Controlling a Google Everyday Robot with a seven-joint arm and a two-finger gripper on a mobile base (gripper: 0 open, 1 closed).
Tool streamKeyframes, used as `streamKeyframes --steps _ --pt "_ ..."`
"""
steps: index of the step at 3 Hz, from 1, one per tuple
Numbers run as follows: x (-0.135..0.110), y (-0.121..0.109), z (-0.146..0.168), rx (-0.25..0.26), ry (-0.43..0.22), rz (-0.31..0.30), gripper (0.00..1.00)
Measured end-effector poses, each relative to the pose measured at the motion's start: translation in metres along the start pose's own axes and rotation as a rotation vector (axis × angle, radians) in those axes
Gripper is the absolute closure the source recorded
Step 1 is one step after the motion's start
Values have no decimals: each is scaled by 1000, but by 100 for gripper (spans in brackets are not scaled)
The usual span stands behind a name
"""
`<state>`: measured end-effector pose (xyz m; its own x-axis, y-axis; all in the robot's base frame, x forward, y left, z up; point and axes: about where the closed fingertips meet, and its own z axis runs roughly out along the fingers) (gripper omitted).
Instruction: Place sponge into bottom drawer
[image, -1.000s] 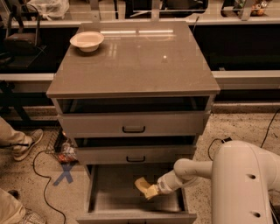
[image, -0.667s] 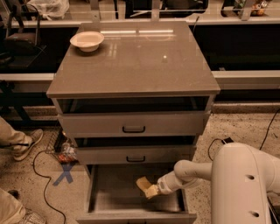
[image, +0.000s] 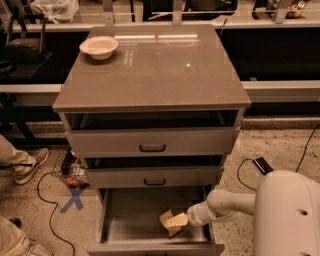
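Note:
The pale yellow sponge is inside the pulled-out bottom drawer of the grey cabinet, at the right part of the drawer floor. My gripper reaches in from the right, over the drawer's right wall, and its pale fingertips are around the sponge's right side. The sponge sits low, at or just above the drawer floor; I cannot tell whether it rests on it.
The two upper drawers with black bar handles stand slightly pulled out above. A white bowl sits at the back left of the cabinet top. A person's feet, cables and a blue tape cross are on the floor to the left.
The gripper and sponge have stayed almost in place over the drawer's right part, shifting only slightly.

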<state>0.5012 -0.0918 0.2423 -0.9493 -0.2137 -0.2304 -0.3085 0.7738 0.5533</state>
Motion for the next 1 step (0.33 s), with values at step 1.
streamKeyframes --steps 1 --pt "25 -23 -40 35 -63 60 0"
